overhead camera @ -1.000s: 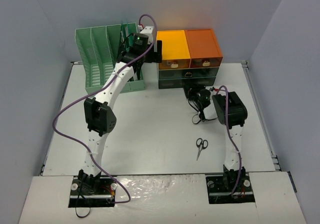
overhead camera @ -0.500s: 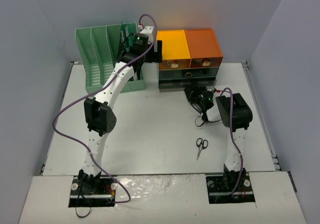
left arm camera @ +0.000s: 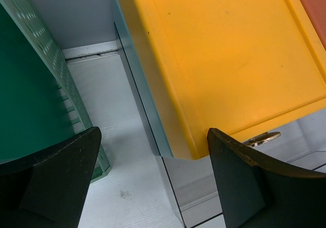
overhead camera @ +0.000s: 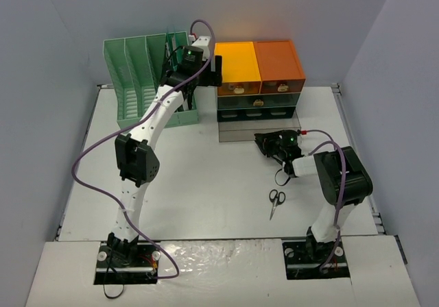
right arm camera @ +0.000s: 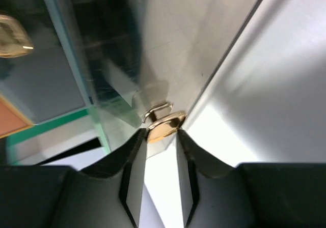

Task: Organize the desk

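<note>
Desk (overhead camera: 206, 177) white, grey walls (overhead camera: 206, 12), left jaws open, right jaws gripping drawer handle (right arm camera: 164, 125)

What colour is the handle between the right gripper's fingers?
Gold handle; the right wrist view shows it best.

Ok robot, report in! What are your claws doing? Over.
Left claw open, beside the yellow drawer. Right claw shut on gold handle, bottom drawer pulled out. Scissors loose on the desk.
</note>
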You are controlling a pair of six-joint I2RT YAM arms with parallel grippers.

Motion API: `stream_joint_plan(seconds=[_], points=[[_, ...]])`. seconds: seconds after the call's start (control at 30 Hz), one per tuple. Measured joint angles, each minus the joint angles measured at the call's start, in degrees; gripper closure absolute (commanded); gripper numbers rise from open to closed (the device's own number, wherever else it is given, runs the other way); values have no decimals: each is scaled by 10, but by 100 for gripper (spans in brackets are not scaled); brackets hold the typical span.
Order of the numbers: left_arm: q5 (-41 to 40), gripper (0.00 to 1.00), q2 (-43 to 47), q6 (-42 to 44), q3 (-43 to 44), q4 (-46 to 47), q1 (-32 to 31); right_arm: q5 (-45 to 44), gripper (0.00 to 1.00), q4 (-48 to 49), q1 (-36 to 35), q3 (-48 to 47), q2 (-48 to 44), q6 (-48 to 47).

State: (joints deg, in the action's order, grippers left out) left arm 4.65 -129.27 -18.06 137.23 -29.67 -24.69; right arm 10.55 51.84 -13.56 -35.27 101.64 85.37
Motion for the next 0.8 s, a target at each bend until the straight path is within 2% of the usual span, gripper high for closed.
stream_joint_plan(seconds=[0.13, 0.27, 0.3, 0.4, 0.6, 0.8], points=[[1, 18, 0, 0, 0, 0, 0, 4, 83, -49, -8, -15, -3, -18], [0, 18, 0, 0, 0, 0, 1, 24, 71, -125, -9, -63, 3, -47], [0, 18, 0, 0, 0, 0, 1, 27, 63, -143, -12, -76, 9, -55], [0, 18, 1, 0, 0, 0, 1, 29, 48, -198, -23, -98, 13, -75], [0, 18, 1, 0, 0, 0, 1, 20, 44, -318, -39, -119, -23, -120], [0, 18, 2, 0, 0, -1, 1, -14, 45, -472, -49, -130, -196, -186]])
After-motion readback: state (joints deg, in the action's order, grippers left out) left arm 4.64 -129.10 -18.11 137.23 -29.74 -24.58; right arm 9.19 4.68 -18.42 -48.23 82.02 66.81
